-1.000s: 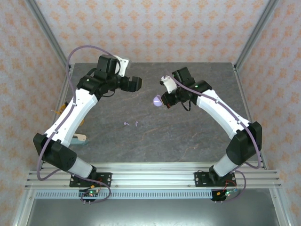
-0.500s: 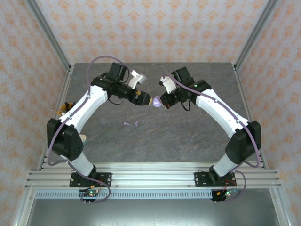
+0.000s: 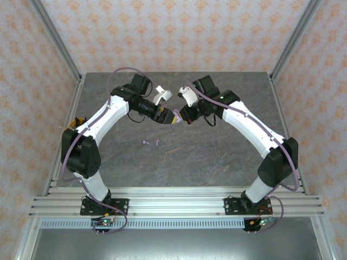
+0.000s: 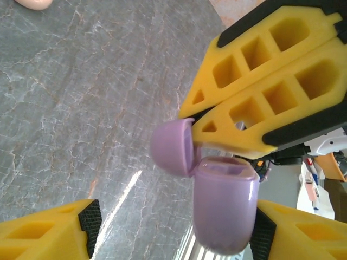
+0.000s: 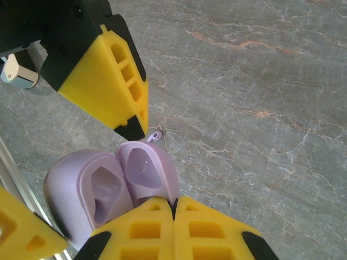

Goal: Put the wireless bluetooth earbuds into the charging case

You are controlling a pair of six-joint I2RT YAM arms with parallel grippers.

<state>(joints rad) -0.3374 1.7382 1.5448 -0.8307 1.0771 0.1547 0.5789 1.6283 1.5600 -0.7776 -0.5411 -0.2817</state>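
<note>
Both arms meet above the middle of the surface [image 3: 217, 157]. Lilac case [image 4: 225, 208] held off the surface between them, lid [image 4: 171, 146] swung open on its hinge.

Right tool [image 5: 174, 203]: jaws pressed narrow, pinching the edge of the lid.

Left tool [image 4: 176, 225]: jaws wide, straddling the case body. One pad sits against or just beside the body's side, and I cannot tell which. The other pad is well apart from it.

Earbuds [image 3: 145, 143]: two lilac ones lie loose on the surface, near each other, below and left of the tools in the top view.
</note>
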